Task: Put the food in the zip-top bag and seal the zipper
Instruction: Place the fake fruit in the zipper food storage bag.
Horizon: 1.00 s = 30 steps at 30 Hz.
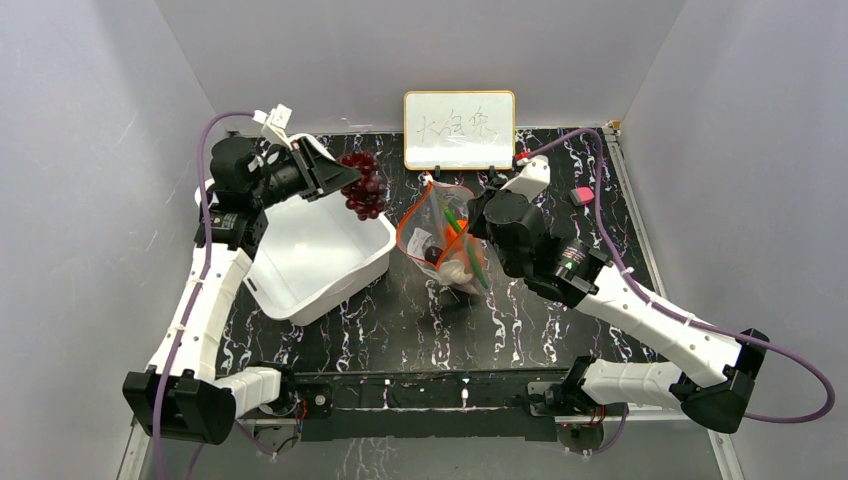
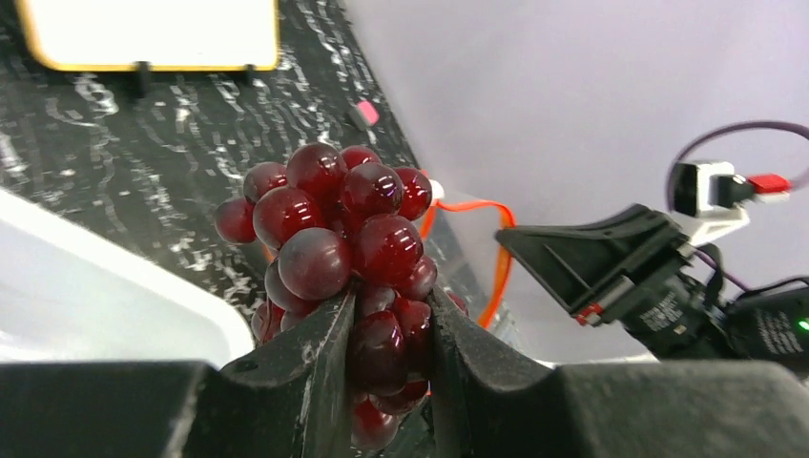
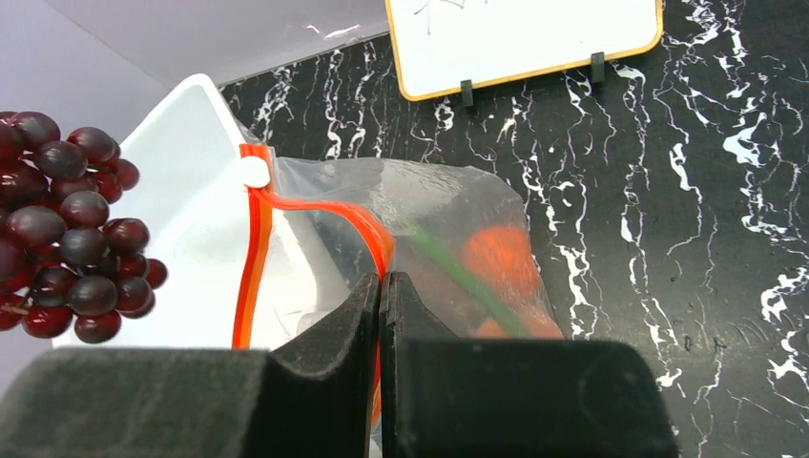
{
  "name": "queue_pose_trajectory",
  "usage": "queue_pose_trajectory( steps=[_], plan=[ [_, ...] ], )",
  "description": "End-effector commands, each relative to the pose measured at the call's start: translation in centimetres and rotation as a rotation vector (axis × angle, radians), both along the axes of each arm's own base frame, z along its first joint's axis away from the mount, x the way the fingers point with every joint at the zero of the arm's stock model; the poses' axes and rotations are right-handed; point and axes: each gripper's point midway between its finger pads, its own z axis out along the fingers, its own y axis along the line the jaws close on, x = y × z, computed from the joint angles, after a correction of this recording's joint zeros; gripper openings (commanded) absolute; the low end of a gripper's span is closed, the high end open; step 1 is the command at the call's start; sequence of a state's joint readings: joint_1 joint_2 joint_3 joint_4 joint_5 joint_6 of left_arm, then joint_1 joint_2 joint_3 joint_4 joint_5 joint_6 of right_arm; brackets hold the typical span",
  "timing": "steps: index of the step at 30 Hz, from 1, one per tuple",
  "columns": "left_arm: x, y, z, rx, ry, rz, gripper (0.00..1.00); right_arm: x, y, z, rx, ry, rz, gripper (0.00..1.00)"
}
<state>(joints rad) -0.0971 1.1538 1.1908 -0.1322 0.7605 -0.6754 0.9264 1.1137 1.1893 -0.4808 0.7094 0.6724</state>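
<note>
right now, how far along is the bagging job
Done: orange and green pieces already sit inside the zip-top bag. In hand: the left pincer grips the grape bunch in the air beside the bag, and the right pincer is shut on the bag's mouth edge, holding it up. Left: put the grapes in, then press the zipper closed; the mouth gapes open.
</note>
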Motion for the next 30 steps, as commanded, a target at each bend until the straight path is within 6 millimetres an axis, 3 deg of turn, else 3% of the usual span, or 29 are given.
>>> queue_pose_trajectory(
  steps=[1, 8, 15, 30],
  plan=[
    [-2.0, -3.3, 3.9, -0.116, -0.086, -0.104, 0.09, 0.7, 0.1, 4.9, 0.161, -0.104, -0.037, 0.0],
    [-3.6, -8.2, 4.6, -0.196, -0.094, -0.214, 0.09, 0.5, 1.1, 5.0, 0.249, -0.089, -0.019, 0.0],
    [-4.7, -10.4, 4.9, -0.228, -0.13, -0.259, 0.09, 0.3, 1.6, 5.0, 0.297, -0.074, 0.001, 0.0],
    [-4.0, -12.7, -3.5, -0.068, -0.075, -0.297, 0.09, -0.6, 2.3, 5.8, 0.357, -0.086, 0.064, 0.0]
  ],
)
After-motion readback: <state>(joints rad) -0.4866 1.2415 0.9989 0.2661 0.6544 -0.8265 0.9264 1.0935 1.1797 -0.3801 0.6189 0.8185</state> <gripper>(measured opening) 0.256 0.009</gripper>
